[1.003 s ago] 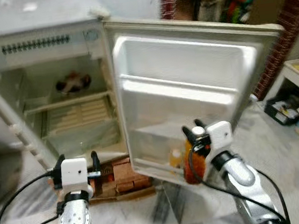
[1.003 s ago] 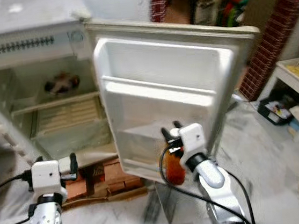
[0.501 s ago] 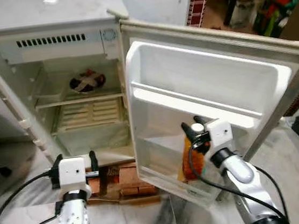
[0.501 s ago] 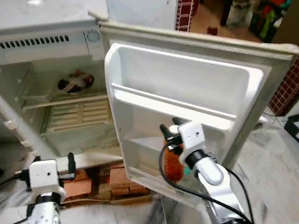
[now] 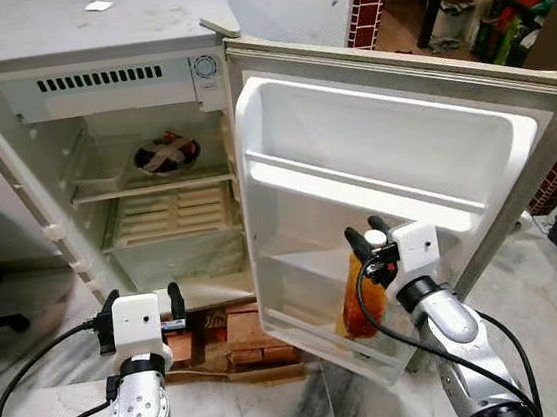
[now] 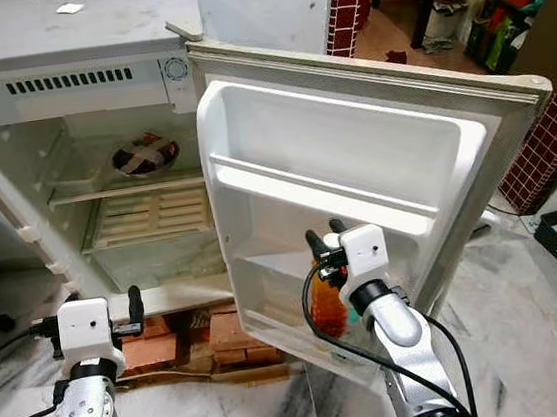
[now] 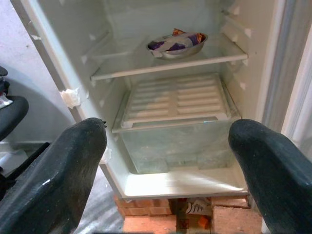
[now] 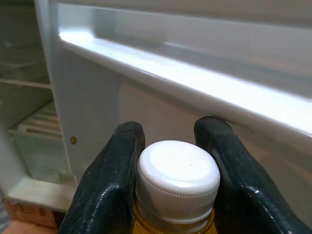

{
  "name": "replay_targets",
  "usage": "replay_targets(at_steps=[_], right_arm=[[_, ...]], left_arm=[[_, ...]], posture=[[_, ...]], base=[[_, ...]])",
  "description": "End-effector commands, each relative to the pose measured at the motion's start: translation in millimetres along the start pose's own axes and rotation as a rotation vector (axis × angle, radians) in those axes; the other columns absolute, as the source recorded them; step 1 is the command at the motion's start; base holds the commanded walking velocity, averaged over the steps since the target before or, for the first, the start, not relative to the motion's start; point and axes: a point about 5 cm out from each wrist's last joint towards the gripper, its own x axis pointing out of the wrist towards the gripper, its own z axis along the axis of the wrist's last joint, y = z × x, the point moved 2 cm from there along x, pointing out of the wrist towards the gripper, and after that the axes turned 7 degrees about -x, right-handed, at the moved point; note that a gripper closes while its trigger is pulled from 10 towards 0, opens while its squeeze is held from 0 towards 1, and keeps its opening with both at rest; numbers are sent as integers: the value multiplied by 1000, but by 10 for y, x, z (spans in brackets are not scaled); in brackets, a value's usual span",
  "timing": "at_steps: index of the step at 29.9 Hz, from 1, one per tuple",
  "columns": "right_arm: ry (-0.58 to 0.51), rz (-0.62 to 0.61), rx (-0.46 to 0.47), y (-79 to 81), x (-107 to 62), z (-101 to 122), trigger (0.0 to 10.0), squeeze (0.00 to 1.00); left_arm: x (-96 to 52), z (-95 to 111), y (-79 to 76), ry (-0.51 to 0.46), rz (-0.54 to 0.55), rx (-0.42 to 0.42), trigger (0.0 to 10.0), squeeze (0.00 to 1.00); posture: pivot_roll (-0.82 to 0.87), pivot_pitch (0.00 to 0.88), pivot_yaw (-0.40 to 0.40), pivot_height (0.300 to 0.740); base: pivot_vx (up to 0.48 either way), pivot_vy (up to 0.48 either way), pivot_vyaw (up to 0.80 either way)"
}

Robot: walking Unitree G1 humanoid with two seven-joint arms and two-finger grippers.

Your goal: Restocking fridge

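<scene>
Black fingers of the right gripper (image 8: pixel 168 161) are clenched on the neck of the bottle (image 5: pixel 358 295), just below its white cap (image 8: pixel 178 174). The bottle hangs upright with amber liquid inside, its base at the lowest door shelf (image 5: pixel 316 315) of the open door (image 5: pixel 396 175); whether it already rests on the shelf cannot be told. The middle door rail (image 8: pixel 195 83) runs just above and behind the cap.

Compared with one second ago, the whole view has shifted: the camera has moved and steadied, and the fridge (image 5: pixel 89 49) now shows sharply. In that time the bottle has gone from in front of the door's lower edge to inside the door, at the bottom shelf. Judgement: placement is nearly complete; release remains.

The left gripper (image 7: pixel 168 161) is spread wide and holds nothing. It points into the main compartment, where a bowl (image 7: pixel 176 44) sits on the upper shelf above the crisper cover (image 7: pixel 175 100). Bricks (image 5: pixel 237 334) support the fridge.
</scene>
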Motion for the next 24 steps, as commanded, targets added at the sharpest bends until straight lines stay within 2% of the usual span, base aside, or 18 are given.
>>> replay_targets(at_steps=[1,4,20,24], right_arm=[[-34,-12,2,-30,41,72,10000,0],[-33,-12,6,-14,39,63,10000,0],[-43,11,18,29,55,67,10000,0],[-37,9,18,30,57,61,10000,0]], left_arm=[[22,13,8,0,-3,0,10000,0],[27,16,7,0,-5,6,10000,0],[25,46,-34,-12,-10,15,10000,0],[25,48,-34,-13,-10,16,10000,0]], posture=[[106,0,-35,740],[107,0,-37,740],[111,0,-41,624],[110,0,-41,624]], base=[[0,0,0],[0,0,0],[0,0,0],[0,0,0]])
